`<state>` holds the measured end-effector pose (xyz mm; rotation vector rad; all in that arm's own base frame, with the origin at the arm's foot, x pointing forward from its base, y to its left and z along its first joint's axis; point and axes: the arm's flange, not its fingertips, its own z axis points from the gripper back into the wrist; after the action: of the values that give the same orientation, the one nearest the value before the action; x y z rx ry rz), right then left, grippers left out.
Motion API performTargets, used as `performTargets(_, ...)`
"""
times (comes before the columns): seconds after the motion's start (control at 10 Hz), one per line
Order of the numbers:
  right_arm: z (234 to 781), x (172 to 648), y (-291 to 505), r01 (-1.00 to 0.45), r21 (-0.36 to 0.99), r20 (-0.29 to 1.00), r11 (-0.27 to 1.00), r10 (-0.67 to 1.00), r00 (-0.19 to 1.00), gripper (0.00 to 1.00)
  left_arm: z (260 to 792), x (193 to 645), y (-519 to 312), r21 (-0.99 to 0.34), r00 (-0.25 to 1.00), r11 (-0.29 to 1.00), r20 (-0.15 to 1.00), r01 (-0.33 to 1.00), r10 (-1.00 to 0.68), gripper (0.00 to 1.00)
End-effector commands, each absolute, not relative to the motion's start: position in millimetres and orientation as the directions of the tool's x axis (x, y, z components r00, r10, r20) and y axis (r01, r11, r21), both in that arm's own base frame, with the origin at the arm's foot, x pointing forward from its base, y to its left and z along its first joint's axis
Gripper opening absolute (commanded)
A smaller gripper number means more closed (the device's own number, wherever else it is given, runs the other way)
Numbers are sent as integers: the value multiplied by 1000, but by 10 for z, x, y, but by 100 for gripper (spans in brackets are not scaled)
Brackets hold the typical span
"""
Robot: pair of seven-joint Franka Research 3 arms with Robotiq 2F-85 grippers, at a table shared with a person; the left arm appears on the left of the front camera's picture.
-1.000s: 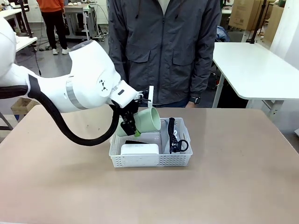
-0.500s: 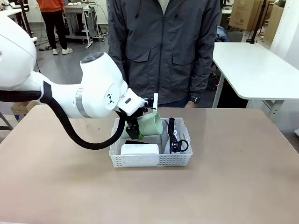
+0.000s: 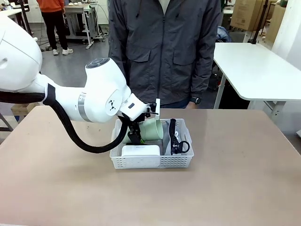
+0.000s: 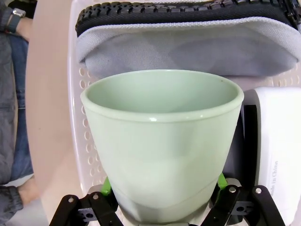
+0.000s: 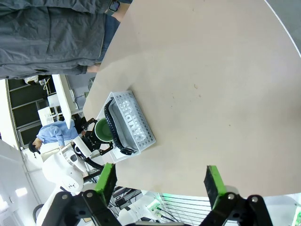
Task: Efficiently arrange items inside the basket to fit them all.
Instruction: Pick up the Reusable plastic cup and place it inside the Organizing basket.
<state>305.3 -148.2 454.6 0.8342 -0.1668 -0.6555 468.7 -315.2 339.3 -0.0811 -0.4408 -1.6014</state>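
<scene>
Cup [image 4: 162, 141] between left tool [image 4: 162, 188] pads

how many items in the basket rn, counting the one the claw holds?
4. White device at the near left; green cup behind it, gripped by the left claw; grey pouch along the right side; a black item beside the device. More may be hidden.

Robotics lab, white worktables [image 3: 256, 70], cardboard boxes [image 3: 244, 14], equipment benches [image 3: 77, 16] behind

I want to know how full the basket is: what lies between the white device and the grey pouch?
In the left wrist view, a black stapler shows as a dark strip beside the white device; the cup, held by the left gripper, hangs before the pouch.
</scene>
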Motion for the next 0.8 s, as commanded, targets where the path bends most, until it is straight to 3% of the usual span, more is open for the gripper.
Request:
performTargets(0.0, 4551, 3058, -1480, 468, 739, -109, 485, -598, 794, 100, 3438, 4723, -3193, 210, -60, 7, 310, 978, -949, 100)
performTargets(0.4, 4551, 3058, -1480, 468, 739, -109, 485, -598, 794, 100, 3508, 4740, -3139, 208, -45, 25, 326, 978, -944, 100)
performTargets(0.7, 4551, 3058, -1480, 468, 739, -109, 485, -598, 794, 100, 3803, 4684, -2934, 178, -3, 77, 407, 981, -913, 100)
